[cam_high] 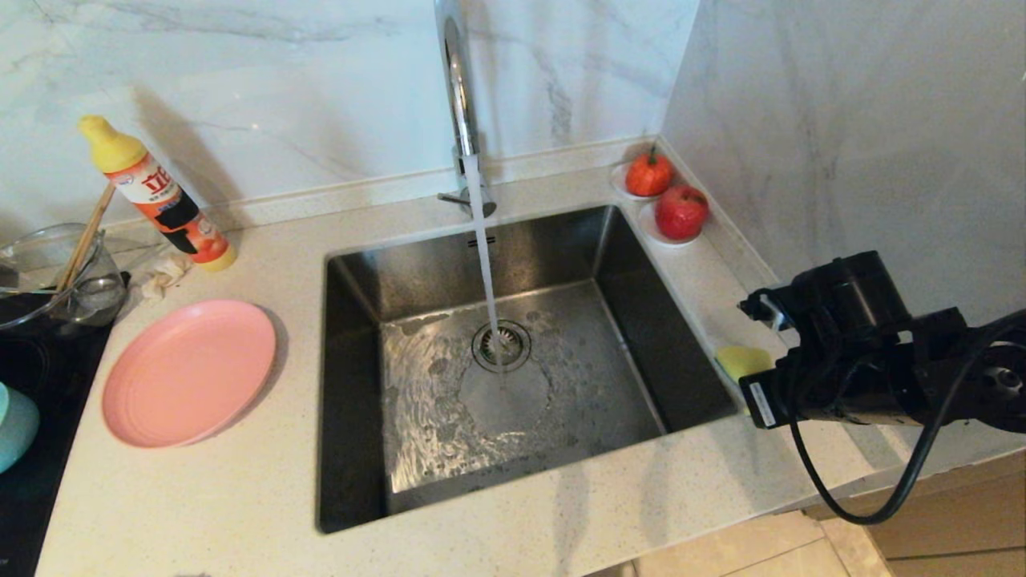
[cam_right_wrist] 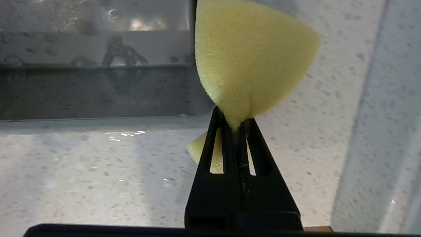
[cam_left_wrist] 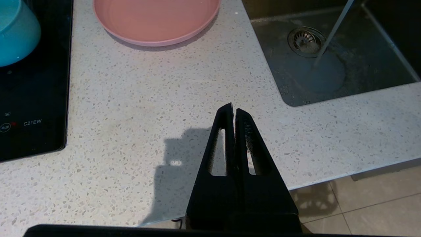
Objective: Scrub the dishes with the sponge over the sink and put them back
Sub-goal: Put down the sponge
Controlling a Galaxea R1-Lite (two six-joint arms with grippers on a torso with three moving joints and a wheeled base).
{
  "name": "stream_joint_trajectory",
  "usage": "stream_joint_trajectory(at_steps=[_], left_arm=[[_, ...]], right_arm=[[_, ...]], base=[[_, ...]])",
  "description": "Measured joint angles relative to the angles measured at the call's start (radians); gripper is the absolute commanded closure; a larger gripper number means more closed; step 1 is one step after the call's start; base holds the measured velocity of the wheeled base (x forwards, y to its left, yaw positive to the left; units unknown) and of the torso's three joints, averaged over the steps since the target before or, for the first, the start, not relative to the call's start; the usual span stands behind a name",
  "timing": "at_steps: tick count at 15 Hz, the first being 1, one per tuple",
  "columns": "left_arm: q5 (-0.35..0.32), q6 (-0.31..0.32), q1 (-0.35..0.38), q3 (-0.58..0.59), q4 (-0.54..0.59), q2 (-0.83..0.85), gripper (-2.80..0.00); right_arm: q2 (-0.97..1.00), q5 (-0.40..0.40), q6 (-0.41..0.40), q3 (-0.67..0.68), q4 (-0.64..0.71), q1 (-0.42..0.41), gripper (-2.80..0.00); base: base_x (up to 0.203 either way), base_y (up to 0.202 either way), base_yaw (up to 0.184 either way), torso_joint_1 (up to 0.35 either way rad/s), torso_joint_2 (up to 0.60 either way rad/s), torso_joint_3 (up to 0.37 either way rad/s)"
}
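Speckled white counter [cam_left_wrist: 148, 115], marble walls, tap running into steel sink [cam_high: 417, 304]. Right gripper [cam_right_wrist: 234, 126] pinched tight on yellow sponge [cam_right_wrist: 250, 56], sink just beyond fingertips. Left gripper [cam_left_wrist: 233, 110] closed, empty; pink plate [cam_left_wrist: 154, 19] and teal bowl [cam_left_wrist: 14, 31] ahead of it

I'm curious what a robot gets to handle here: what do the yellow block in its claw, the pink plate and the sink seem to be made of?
Sponge: soft yellow foam, porous and pinched in the right gripper.
Pink plate: probably matte plastic, with a dull even sheen.
Sink: brushed stainless steel, grey and reflective.
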State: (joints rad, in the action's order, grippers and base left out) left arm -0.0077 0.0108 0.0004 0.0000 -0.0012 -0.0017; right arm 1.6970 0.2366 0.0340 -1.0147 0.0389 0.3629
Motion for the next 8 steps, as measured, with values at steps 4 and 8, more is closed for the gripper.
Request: stream_joint_trajectory(at_steps=[4, 8], left_arm=[[0.000, 0.000, 0.000, 0.000, 0.000, 0.000, 0.00], [0.000, 0.000, 0.000, 0.000, 0.000, 0.000, 0.00]], right_arm=[[0.016, 0.003, 0.001, -0.009, -0.003, 0.014, 0.00], [0.032, 0.007, 0.001, -0.026, 0.001, 0.024, 0.00]], base=[[0.000, 0.000, 0.000, 0.000, 0.00, 0.000], [0.000, 0.000, 0.000, 0.000, 0.00, 0.000]])
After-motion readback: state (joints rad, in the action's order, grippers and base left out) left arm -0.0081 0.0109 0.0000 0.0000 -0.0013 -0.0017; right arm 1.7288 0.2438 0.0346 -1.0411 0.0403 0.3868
